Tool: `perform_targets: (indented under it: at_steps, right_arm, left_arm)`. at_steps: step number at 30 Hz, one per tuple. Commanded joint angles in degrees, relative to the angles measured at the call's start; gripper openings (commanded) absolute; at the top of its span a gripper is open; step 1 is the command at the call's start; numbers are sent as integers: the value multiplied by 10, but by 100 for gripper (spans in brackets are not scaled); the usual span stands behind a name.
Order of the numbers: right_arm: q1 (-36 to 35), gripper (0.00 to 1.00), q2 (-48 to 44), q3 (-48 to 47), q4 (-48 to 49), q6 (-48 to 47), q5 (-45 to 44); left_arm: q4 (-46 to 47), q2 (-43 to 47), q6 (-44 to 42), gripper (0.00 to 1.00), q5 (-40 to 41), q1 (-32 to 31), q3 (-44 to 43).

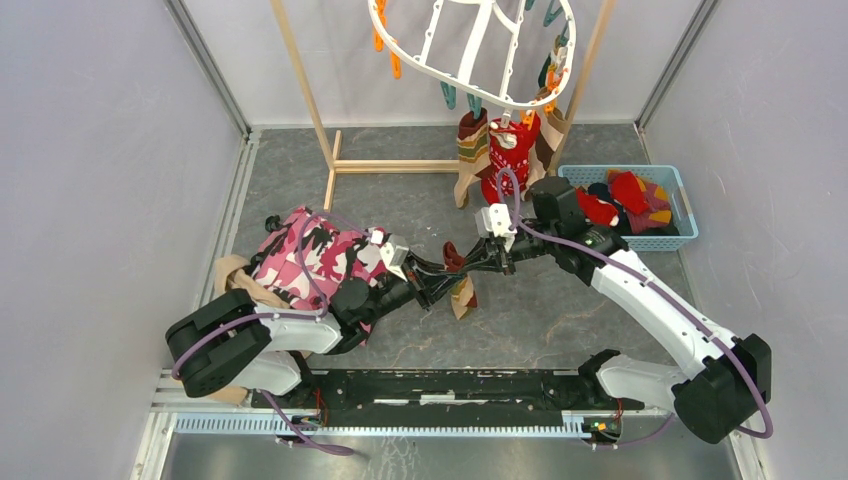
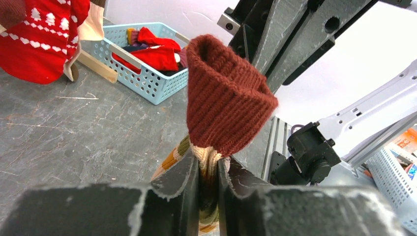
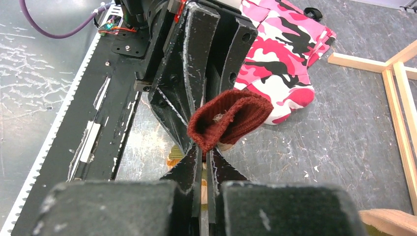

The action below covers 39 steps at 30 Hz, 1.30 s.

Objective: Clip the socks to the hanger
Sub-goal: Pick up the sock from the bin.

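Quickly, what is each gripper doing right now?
Left gripper: shut on the striped sock.
Right gripper: shut on that sock's cuff.

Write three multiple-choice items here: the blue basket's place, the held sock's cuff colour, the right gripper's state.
1. Where does the blue basket stand?
A. near left corner
B. at the right, beside the right arm
C. centre of the near edge

2. What colour is the cuff of the held sock?
A. teal
B. white
C. rust brown

3. The jaws of the right gripper are:
A. wide open
B. shut on the sock's cuff
C. shut on an orange clip

Answers: 1 B, the top view shows it beside that arm; 2 C, both wrist views show it; 3 B, the cuff bulges out above closed jaws.
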State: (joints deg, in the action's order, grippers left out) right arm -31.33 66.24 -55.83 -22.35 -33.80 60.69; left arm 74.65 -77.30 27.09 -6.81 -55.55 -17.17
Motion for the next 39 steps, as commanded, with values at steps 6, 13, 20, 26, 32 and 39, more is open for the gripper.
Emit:
perform_targets:
  at_steps: [6,13,20,26,32,39]
  right_arm:
    - [22,0,-9,-14,-57,-76,31]
    - [20,0,1,-19,-144,-189,65]
    - [9,1,11,-24,-190,-248,80]
    - [5,1,12,-22,-197,-258,81]
    - [4,1,14,-22,-200,-261,78]
    - [4,1,19,-23,-200,-260,73]
  left_arm:
    - [-81,125,-79,63,-42,17,50]
    - [-264,326,-228,80,-25,19,70]
    - [-384,331,-345,69,-86,21,1]
    - [-395,270,-364,63,-117,23,-42]
    - [-364,227,-351,48,-147,24,-62]
    - [-327,207,-324,36,-181,24,-61]
